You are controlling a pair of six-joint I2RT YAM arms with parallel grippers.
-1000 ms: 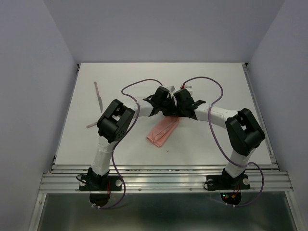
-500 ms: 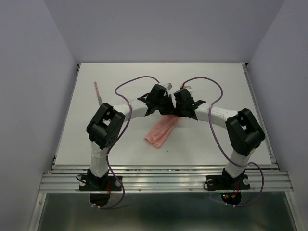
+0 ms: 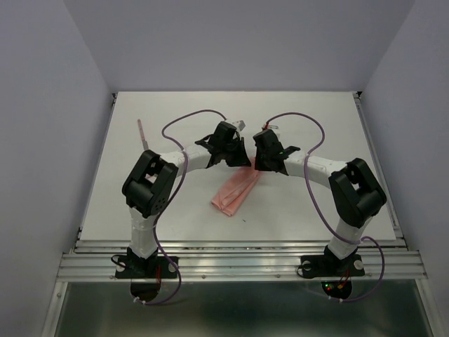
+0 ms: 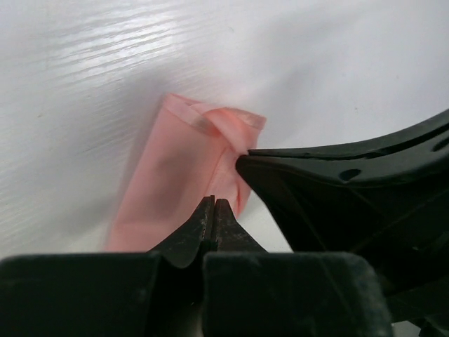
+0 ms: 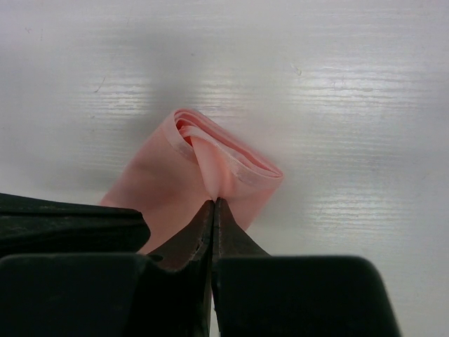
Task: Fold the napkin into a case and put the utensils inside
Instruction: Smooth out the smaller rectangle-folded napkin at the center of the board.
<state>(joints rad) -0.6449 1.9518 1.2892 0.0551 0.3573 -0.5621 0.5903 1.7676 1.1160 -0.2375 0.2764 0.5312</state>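
1. At the middle of the worktop [image 3: 316,119], both arms reach in from the near edge and meet over the far end of the napkin [image 3: 232,193].
2. Napkin: it is folded into a narrow strip and lies flat and slanted near the centre. The folding looks largely done, though the far end is bunched and gaping rather than a tidy pocket.
3. Right fingers [image 5: 191,237]: pressed together, they pinch the top layer at that end and draw it into a small peak.
4. Left fingers [image 4: 193,236]: pressed together over the strip, just beside the right ones. I cannot tell whether any cloth is caught.
5. Utensil [image 3: 141,132]: one lies well apart at the far left, so loading is not yet begun.
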